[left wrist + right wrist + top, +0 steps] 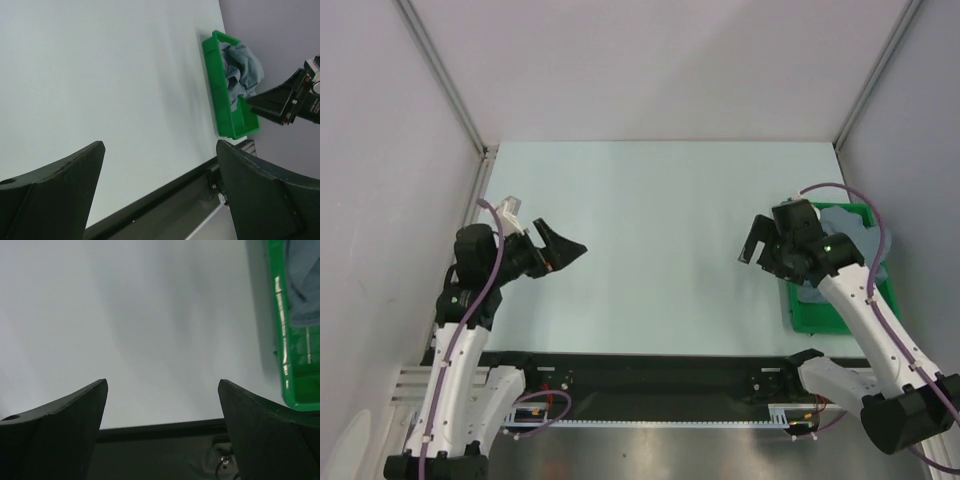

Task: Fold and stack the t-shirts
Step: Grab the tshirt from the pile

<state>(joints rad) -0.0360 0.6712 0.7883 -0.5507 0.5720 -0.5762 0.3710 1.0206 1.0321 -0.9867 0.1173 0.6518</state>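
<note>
Slate blue-grey t-shirts lie crumpled in a green plastic tray at the table's right edge, partly hidden by my right arm. They show bunched up in the left wrist view, and a corner shows in the right wrist view. My left gripper is open and empty above the left side of the table. My right gripper is open and empty just left of the tray. Both stand apart from the cloth.
The pale table is walled by grey panels at the left, back and right. A black rail runs along the near edge. The green tray also shows in the left wrist view and the right wrist view.
</note>
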